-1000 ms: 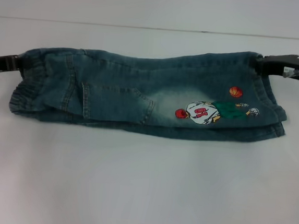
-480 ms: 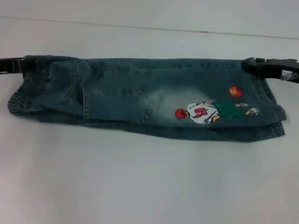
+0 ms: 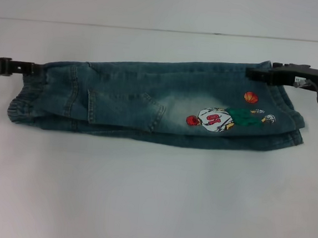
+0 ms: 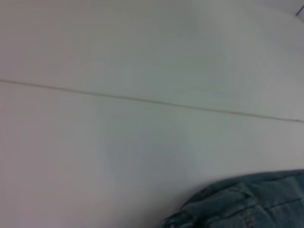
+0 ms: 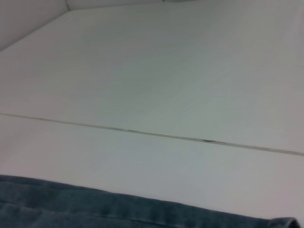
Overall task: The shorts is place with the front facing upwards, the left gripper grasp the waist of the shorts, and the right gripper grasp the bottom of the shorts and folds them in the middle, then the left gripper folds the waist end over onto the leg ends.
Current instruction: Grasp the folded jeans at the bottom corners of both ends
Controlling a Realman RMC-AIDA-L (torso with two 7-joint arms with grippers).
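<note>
A plain white table (image 3: 141,195) fills the scene, with a thin dark seam (image 3: 155,29) crossing its far part.

I work in what looks like a plain test space: a bare white table (image 3: 152,196) with one thin seam (image 5: 156,134), against blank white walls.

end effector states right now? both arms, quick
Left end effector: at the denim shorts' waist end, open, whether still opening cannot be told.
Right end effector: at the leg-end edge, open, whether still opening cannot be told.
</note>
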